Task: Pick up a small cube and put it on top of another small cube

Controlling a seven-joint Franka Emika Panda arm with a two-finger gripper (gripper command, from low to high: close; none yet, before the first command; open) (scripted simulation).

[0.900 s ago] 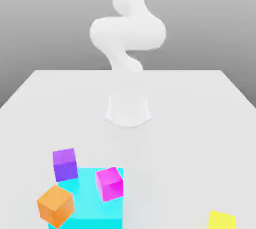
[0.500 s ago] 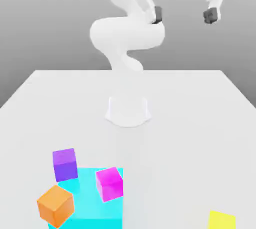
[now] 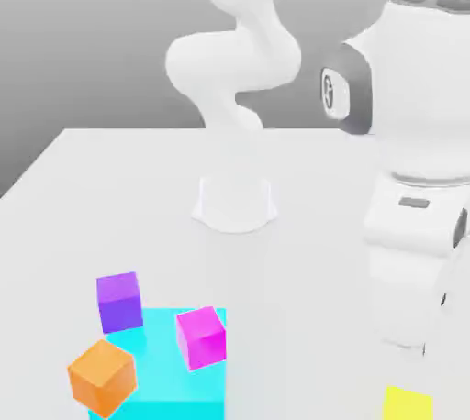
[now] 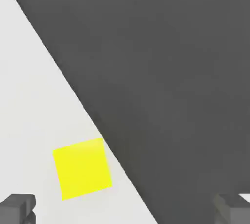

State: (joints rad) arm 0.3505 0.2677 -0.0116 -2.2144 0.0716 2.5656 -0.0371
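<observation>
Yellow cube (image 4: pixel 82 169) sits by the table (image 3: pixel 110 198) edge under the wide-open hand (image 4: pixel 124 208).

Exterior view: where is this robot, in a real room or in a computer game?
Probably a computer-made test world. A plain white table sits against a blank grey background, the white robot arm looks smooth and unmarked, and the yellow cube and magenta cube are flat, toy-bright colours.

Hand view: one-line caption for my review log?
Open gripper hangs above the yellow cube near the table edge.
</observation>
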